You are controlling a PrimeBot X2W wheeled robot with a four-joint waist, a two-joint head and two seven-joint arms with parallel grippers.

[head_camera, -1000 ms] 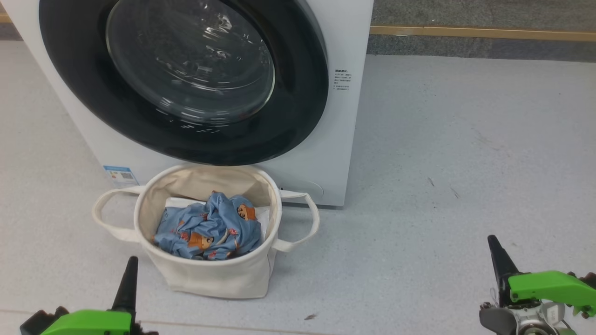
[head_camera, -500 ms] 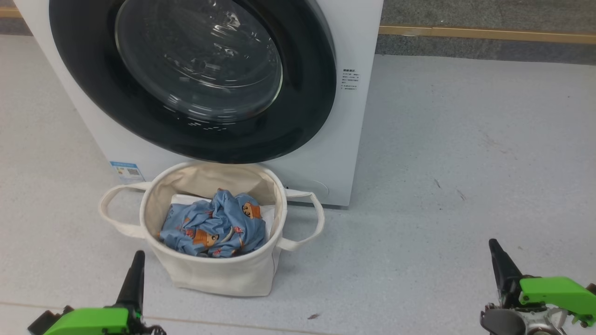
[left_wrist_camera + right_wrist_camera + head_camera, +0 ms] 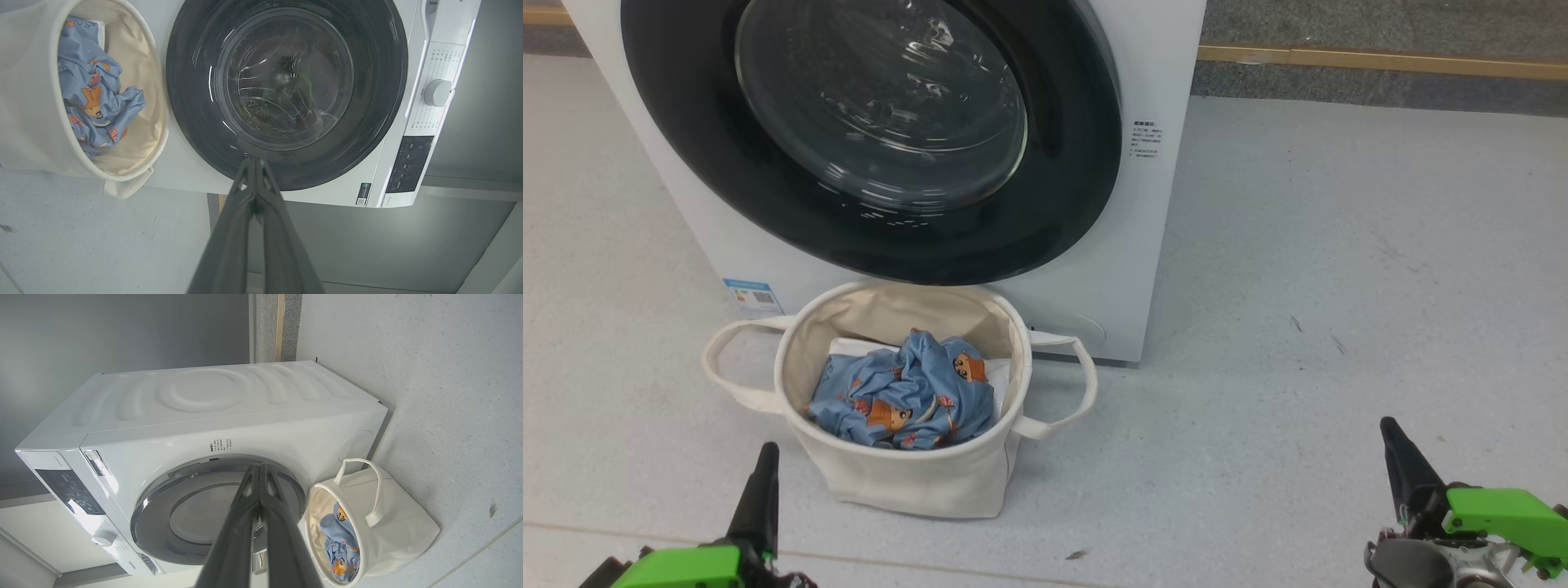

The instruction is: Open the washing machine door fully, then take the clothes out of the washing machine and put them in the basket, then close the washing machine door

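Fingers (image 3: 229, 245) of our left gripper (image 3: 254, 163) are pressed together tip to tip and hold nothing. Those (image 3: 282, 539) of our right gripper (image 3: 260, 467) are pressed together too, and also bare. In the head view both grippers hang low over the floor (image 3: 1339, 286), one at each bottom corner, well apart from the basket (image 3: 907, 482) and the washing machine (image 3: 1152, 245).

We see a pale grey speckled floor with a few small dark scuffs (image 3: 1076, 555) and a thin seam (image 3: 980, 563) running across near our grippers. Behind the machine the floor meets a darker rough grey band edged by a yellow-brown strip (image 3: 1380, 59). The wrist views show a plain grey wall (image 3: 122, 330) behind the machine.

The washing machine door (image 3: 1062, 188) lies flush against the white front, its glass bulging out. A blue sticker (image 3: 754, 297) sits at the machine's lower corner, and a white knob (image 3: 438, 92) is on the control strip.

The basket stands on the floor just in front of the machine, below the door's lower rim, with a loop handle out to each side. The clothes (image 3: 907, 396) lie crumpled inside it on a white sheet (image 3: 1001, 376).
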